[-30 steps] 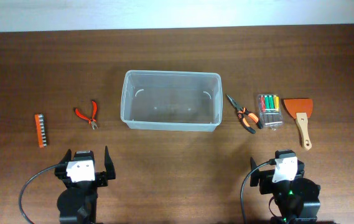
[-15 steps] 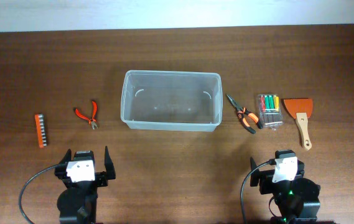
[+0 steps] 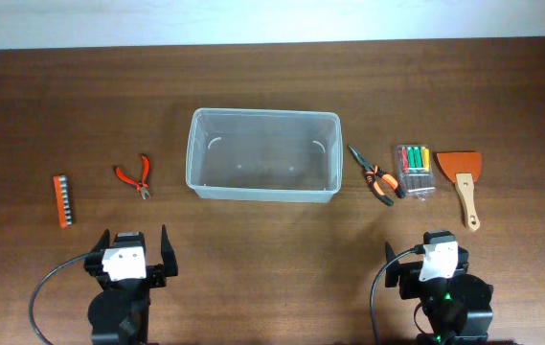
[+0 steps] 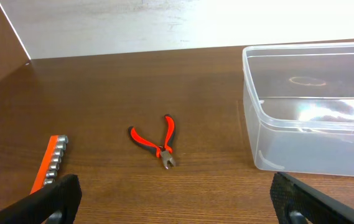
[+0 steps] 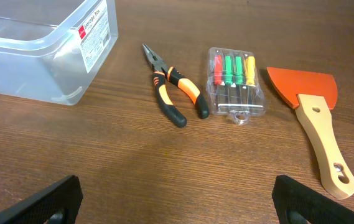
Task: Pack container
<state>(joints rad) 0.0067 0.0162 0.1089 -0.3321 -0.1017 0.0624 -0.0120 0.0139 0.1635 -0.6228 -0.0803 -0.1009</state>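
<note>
On the table [image 3: 272, 77], the container [image 3: 262, 193] between cutters [image 3: 135, 176] and pliers [image 3: 375, 179]

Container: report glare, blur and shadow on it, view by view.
Overhead: the container is evenly lit and sharp, with only faint glints on its floor. Left wrist: a white glare patch shows inside it. Right wrist: crisp, with soft reflections and the label in focus.

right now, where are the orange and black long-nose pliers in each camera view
Overhead: the long-nose pliers lie right of centre, between the container and the screwdriver case.
Left wrist: not in it; the red cutters there are another tool.
Right wrist: the long-nose pliers lie upper middle, right of the container.
Shared landmark: the container, in all three views.
</note>
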